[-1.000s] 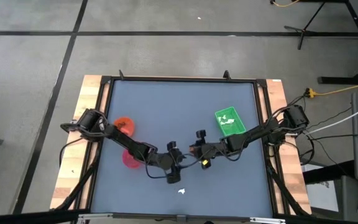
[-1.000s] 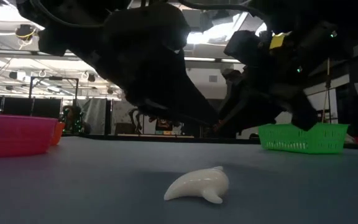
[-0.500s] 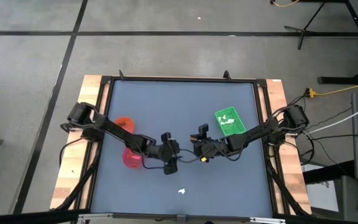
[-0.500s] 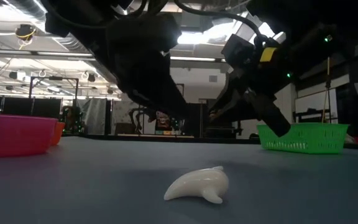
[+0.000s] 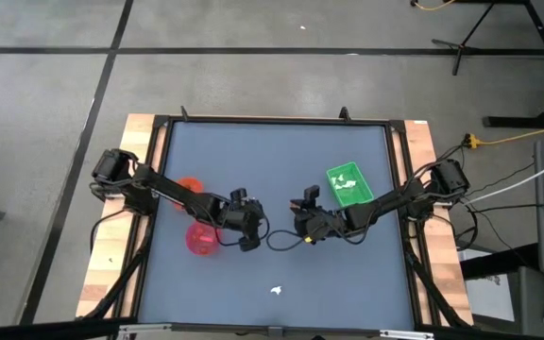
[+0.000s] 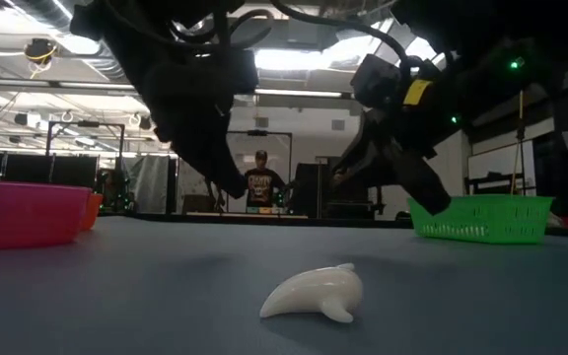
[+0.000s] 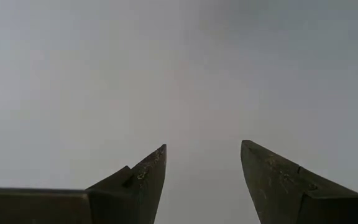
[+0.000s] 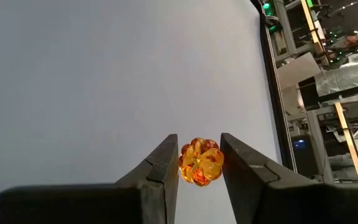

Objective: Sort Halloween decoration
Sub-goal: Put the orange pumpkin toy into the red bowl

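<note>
A small orange, lobed decoration piece (image 8: 200, 162) sits between the fingers of my right gripper (image 5: 299, 225), which is shut on it above the table's middle. My left gripper (image 5: 250, 236) hangs open and empty over the mat, just right of the pink bowl (image 5: 201, 242); its wrist view shows only bare mat between its fingers (image 7: 148, 180). A white, curved piece (image 5: 276, 289) lies on its side on the mat near the front edge, also seen in the low view (image 6: 314, 294). An orange bowl (image 5: 189, 186) stands behind the pink one. The green tray (image 5: 348, 184) stands at the right. My right gripper pinches the orange piece by two opposite sides (image 8: 185, 163) between its two fingers (image 8: 163, 168), near their free ends. The fingers slant downward, coming from the table's right. The piece is lifted clear of the mat.
The mat (image 5: 272, 161) is ringed by a dark frame on a wooden table. In the low view the pink bowl (image 6: 23, 212) is at the left and the green tray (image 6: 481, 217) at the right. A person (image 6: 260, 182) stands far behind the table.
My left gripper has risen and drawn back from beside my right gripper toward the table's left and far side, ending beside the pink bowl, and has tipped more steeply down. My right gripper has turned at the wrist, risen a little and moved toward the table's far side, still holding the orange piece.
</note>
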`<state>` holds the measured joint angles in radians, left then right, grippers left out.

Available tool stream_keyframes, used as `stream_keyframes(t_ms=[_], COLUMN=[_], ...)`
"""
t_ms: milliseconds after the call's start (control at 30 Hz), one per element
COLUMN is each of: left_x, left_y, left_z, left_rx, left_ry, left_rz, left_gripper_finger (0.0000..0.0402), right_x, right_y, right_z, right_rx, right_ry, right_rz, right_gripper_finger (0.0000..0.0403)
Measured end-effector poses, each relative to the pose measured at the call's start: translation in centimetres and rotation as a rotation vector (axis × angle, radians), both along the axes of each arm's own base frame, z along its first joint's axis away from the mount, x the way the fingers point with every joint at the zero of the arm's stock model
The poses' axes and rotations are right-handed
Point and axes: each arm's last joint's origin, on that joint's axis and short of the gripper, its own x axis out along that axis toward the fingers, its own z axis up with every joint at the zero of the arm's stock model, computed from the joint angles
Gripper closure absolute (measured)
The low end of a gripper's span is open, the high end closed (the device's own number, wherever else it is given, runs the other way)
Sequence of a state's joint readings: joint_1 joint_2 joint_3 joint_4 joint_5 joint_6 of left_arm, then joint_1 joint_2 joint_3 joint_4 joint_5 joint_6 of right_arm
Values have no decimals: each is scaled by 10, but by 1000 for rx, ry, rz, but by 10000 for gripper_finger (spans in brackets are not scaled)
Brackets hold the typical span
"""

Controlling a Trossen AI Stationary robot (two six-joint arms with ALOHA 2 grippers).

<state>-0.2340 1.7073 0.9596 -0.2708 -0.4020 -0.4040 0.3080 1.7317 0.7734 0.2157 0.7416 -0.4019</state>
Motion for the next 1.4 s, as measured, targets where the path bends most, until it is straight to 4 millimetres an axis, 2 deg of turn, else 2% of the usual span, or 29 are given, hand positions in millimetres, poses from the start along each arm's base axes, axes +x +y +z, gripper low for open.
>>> stream_keyframes(t_ms=[167, 433, 633, 1067, 1400], left_x=[5, 27, 31, 39, 39], left_y=[10, 36, 49, 49, 48], left_z=[2, 18, 20, 31, 32], left_rx=[-48, -213, -242, -325, -327], left_ry=[-61, -320, -361, -499, -501], left_rz=[92, 171, 203, 183, 179], left_gripper_finger=[210, 210, 210, 210, 210], right_x=[1, 5, 8, 12, 15], right_y=[0, 1, 2, 3, 4], right_z=[2, 6, 11, 18, 25], right_rx=[3, 22, 41, 69, 95], right_ry=[-27, -84, -143, -234, -315], right_rz=[-6, -5, -6, -7, -7], right_gripper_finger=[299, 299, 299, 299, 299])
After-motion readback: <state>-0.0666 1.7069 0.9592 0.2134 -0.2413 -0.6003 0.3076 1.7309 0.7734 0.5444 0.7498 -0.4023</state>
